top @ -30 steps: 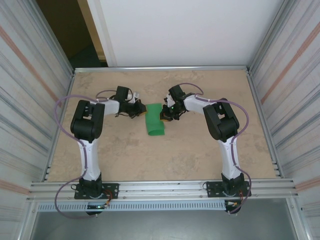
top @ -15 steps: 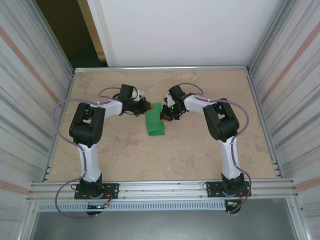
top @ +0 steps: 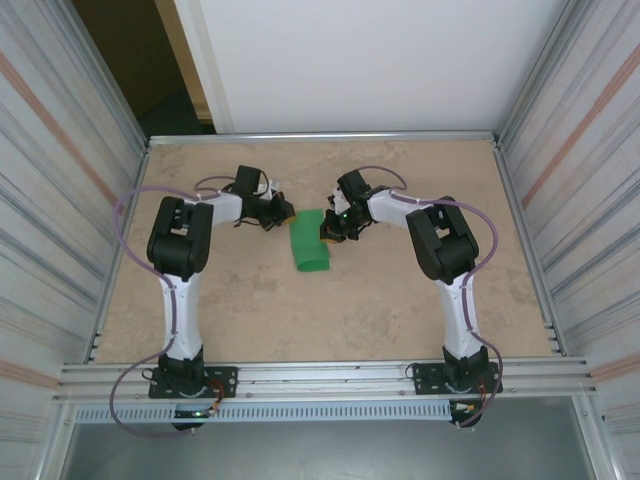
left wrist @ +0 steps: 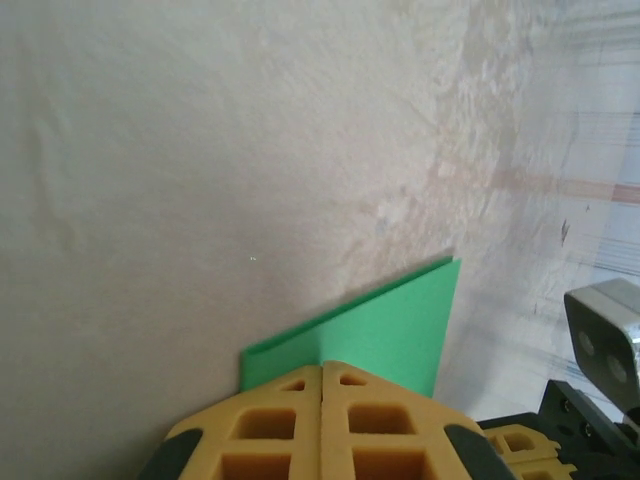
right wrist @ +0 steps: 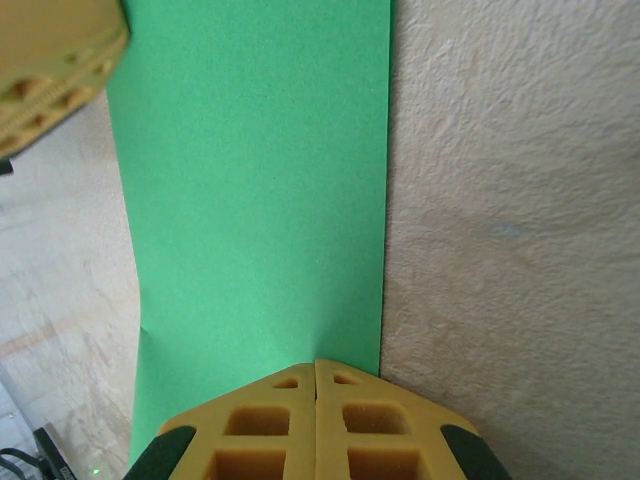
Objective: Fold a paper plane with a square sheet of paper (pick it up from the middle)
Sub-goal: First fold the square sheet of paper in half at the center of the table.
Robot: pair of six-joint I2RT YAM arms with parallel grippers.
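Observation:
The square sheet of paper (top: 308, 240) lies on the table as a bright green folded strip between the two arms. My left gripper (top: 286, 213) is shut, and its yellow tips (left wrist: 321, 365) rest at the left edge of the folded paper (left wrist: 385, 320), with nothing between the jaws. My right gripper (top: 328, 231) is also shut. Its tips (right wrist: 315, 363) sit on top of the flat green paper (right wrist: 260, 180), close to its right edge. A yellow finger of the left gripper (right wrist: 50, 60) shows at the paper's far left corner in the right wrist view.
The beige table top (top: 330, 300) is bounded by a metal rail (top: 320, 136) at the back and corrugated walls (top: 50, 200) on both sides. The right arm's wrist camera (left wrist: 605, 335) shows at the lower right of the left wrist view.
The left gripper has moved only slightly, by the far left corner of the paper. The paper and the right arm have stayed put.

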